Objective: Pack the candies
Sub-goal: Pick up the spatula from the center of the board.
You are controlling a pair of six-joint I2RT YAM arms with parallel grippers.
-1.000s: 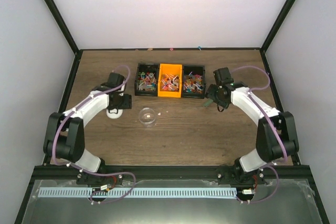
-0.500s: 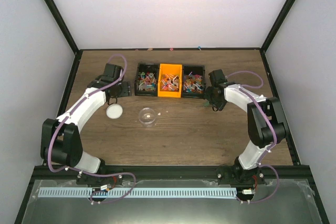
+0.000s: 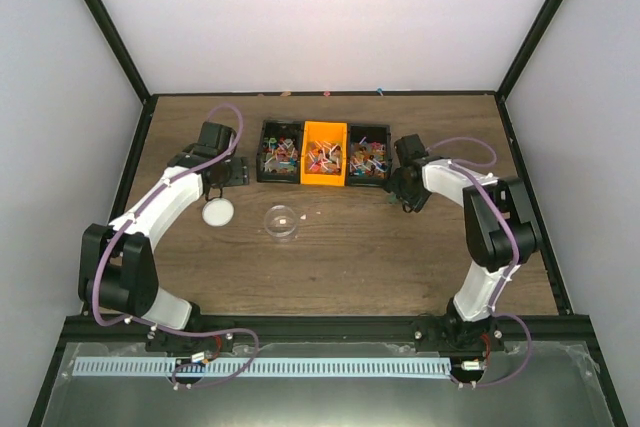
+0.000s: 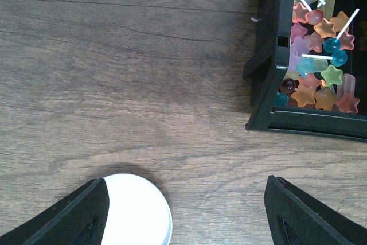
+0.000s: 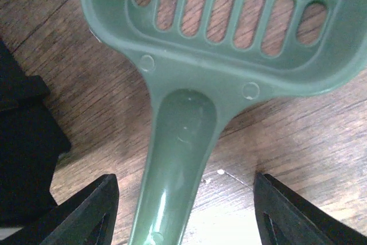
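Observation:
Small candies [image 3: 324, 155] in mixed colours fill three bins at the back of the table; the left wrist view shows some of them [image 4: 318, 55] in the left black bin [image 4: 269, 78]. My left gripper [image 4: 186, 216] hangs open over bare wood beside that bin, and a white lid [image 4: 135, 210] lies by its left finger. My right gripper [image 5: 183, 216] is low over the green scoop [image 5: 189, 84]. Its fingers stand open on either side of the handle, apart from it. In the top view the right gripper [image 3: 408, 187] sits just right of the right black bin [image 3: 368, 155].
A small clear round jar [image 3: 282, 221] stands on the wood in front of the left black bin, with the white lid [image 3: 217, 212] to its left. A black bin corner [image 5: 23, 142] lies close on the left of the right gripper.
My left gripper rose off the white lid and moved back toward the left bin. My right gripper shifted toward the bins and came down over the scoop handle, its jaws narrowing a little.

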